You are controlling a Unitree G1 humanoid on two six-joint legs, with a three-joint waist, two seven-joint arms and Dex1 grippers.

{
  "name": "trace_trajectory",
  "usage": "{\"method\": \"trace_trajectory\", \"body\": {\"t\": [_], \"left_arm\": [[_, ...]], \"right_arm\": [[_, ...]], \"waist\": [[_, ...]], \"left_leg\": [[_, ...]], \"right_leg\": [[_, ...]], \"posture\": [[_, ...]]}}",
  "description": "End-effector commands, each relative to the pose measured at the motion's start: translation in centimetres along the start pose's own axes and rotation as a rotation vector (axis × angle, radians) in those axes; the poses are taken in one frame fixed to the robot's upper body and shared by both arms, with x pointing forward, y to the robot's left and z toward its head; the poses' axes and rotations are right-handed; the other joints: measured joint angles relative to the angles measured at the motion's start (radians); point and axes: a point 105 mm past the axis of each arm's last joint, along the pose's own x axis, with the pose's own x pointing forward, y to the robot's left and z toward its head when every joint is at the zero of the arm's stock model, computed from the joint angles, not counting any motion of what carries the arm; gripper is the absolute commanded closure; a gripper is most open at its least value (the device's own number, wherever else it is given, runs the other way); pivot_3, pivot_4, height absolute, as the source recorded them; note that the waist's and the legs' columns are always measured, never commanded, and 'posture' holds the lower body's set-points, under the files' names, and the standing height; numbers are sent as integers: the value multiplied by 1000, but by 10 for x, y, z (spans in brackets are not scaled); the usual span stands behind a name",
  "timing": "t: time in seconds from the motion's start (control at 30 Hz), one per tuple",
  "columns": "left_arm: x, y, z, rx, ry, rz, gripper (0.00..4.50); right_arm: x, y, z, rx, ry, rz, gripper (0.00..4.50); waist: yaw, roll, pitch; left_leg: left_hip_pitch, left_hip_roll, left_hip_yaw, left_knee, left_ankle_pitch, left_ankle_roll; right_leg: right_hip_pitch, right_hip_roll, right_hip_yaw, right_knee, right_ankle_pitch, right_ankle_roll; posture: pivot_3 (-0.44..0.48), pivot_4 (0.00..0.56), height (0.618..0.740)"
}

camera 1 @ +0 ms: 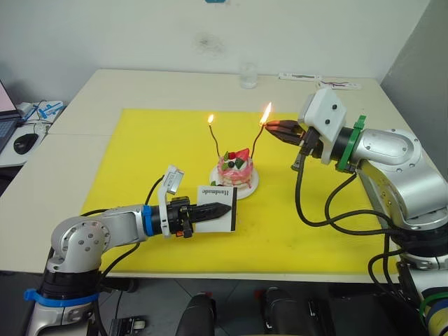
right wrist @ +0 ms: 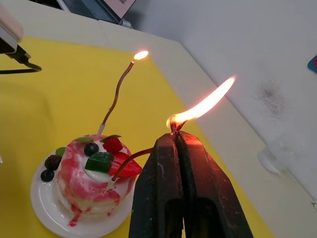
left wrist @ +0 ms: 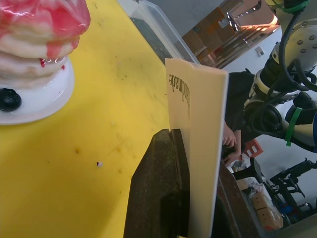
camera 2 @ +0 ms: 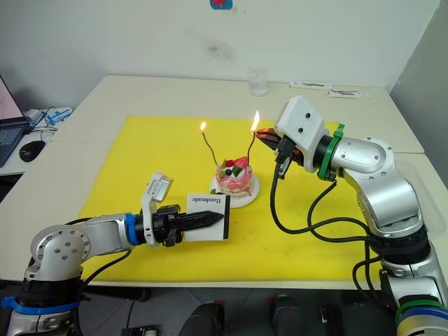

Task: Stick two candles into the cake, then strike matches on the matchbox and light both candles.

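The pink-and-white cake [camera 1: 236,171] sits on its small white plate [camera 1: 253,185] on the yellow mat. Two wavy candles stand in it. The paler tan candle [right wrist: 117,92] burns with a small flame at its tip. The dark red candle [right wrist: 134,157] leans toward my right gripper [right wrist: 174,138] and its top is at the flame just beyond the fingertips. That gripper is shut on a short match [right wrist: 173,127] with a long flame. My left gripper [camera 1: 222,208] is shut on the white matchbox [camera 1: 214,199], held upright just in front of the cake.
The yellow mat [camera 1: 140,161] covers the middle of the beige table. A clear glass [camera 1: 248,75] and a flat white strip [camera 1: 299,76] sit at the far edge. A side desk at the left holds a mouse [camera 1: 26,143].
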Motion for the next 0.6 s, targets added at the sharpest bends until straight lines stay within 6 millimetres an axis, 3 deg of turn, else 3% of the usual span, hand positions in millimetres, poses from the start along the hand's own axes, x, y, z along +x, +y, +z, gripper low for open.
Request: {"method": "trace_trajectory", "body": {"t": [0.03,0.3,0.47,0.6], "left_arm": [[1,-8,6,31,-17,-32,4500],[3,-8,6,27,-17,-42,4500],[6,-12,6,21,-13,-63,4500],[10,-17,2,12,-4,-97,4500]], "right_arm": [[-13,3,14,-29,-37,17,4464],[-23,12,8,-18,-1,48,4464],[-34,2,-6,-32,75,-10,4464],[-64,-18,-33,-20,221,-147,4464]], "waist": [[0,0,0],[0,0,0],[0,0,0],[2,0,0]], "left_leg": [[0,0,0,0,0,0],[0,0,0,0,0,0],[0,0,0,0,0,0],[-1,0,0,0,0,0]], "right_leg": [[0,0,0,0,0,0],[0,0,0,0,0,0],[0,0,0,0,0,-1],[0,0,0,-1,0,0]], "posture": [[0,150,740],[0,150,740],[0,150,740],[0,150,740]]}}
